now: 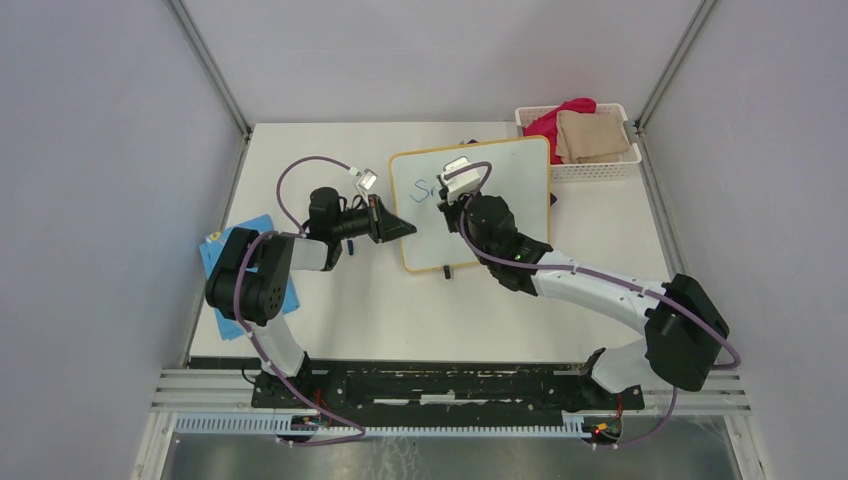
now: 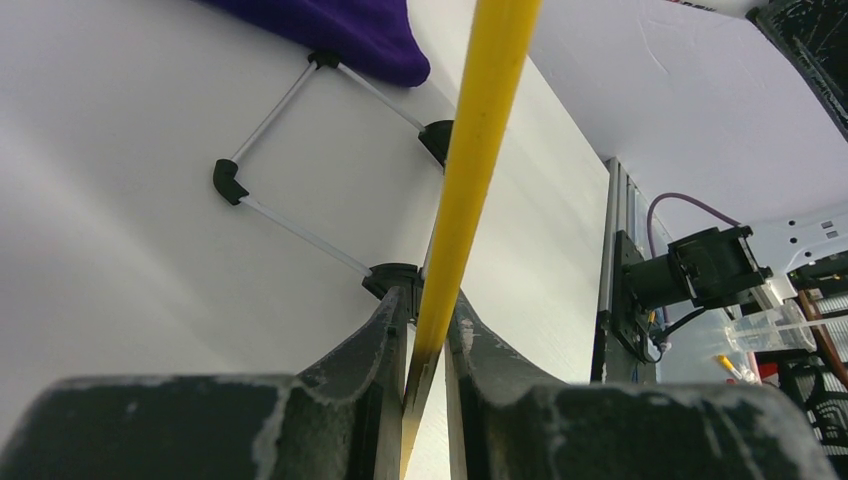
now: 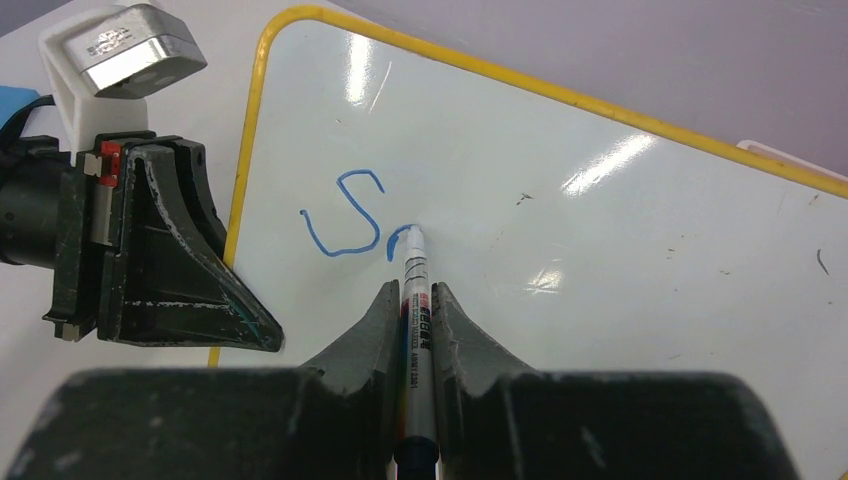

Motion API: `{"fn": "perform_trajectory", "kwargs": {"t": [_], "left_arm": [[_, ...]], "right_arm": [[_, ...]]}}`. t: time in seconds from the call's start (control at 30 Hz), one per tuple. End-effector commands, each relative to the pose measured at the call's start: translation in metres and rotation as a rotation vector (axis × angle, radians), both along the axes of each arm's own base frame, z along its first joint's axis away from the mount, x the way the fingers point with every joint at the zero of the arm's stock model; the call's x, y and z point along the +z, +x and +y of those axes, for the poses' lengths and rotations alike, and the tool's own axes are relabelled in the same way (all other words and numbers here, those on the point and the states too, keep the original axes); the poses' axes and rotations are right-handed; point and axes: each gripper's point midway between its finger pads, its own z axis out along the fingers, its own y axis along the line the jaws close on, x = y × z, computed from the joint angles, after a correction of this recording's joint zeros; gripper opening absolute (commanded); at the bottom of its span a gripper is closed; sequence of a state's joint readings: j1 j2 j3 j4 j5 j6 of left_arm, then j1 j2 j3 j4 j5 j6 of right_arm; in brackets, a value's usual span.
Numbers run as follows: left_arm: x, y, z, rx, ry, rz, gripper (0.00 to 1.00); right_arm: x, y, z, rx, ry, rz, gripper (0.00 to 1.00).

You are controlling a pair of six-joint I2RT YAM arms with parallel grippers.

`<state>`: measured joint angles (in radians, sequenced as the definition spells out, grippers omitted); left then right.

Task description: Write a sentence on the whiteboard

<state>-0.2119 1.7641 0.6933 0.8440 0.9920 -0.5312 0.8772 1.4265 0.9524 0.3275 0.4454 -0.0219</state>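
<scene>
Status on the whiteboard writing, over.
Left gripper clamps whiteboard edge. Right gripper holds marker, tip on board. Sentence: only S plus a started stroke. Nothing blocking.

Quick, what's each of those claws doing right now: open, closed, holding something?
Left gripper: closed on the yellow edge of the whiteboard.
Right gripper: closed on a marker, its tip touching the board.

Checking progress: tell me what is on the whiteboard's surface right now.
A blue S and the start of a second letter, with the marker tip touching there, held in the right gripper. The whiteboard under that gripper is hidden.
</scene>
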Motion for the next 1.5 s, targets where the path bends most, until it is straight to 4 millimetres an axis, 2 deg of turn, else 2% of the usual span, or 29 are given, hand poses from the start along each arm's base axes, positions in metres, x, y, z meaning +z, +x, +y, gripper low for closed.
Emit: {"fn": "perform_trajectory", "kwargs": {"t": [0.0, 0.27, 0.53, 0.97, 1.23, 1.47], "left_arm": [[0.006, 0.002, 0.002, 0.021, 0.013, -0.043, 0.02], [0.005, 0.002, 0.002, 0.022, 0.014, -0.040, 0.02], [0.005, 0.002, 0.002, 0.021, 0.014, -0.039, 0.02], [0.004, 0.001, 0.001, 0.015, 0.017, -0.041, 0.02], [0.004, 0.001, 0.000, 0.013, 0.020, -0.044, 0.02], [0.005, 0.001, 0.001, 0.013, 0.022, -0.046, 0.02]], "right_arm": [[0.019, 0.010, -0.012, -0.052, 0.029, -0.036, 0.00], [-0.003, 0.001, -0.019, -0.044, 0.006, -0.005, 0.00], [-0.011, -0.005, -0.020, -0.023, 0.005, 0.011, 0.00], [0.013, 0.003, -0.014, -0.029, 0.035, -0.027, 0.00], [0.020, 0.007, -0.011, -0.032, 0.037, -0.041, 0.00], [0.025, 0.012, -0.020, -0.070, 0.031, -0.049, 0.00]]}}
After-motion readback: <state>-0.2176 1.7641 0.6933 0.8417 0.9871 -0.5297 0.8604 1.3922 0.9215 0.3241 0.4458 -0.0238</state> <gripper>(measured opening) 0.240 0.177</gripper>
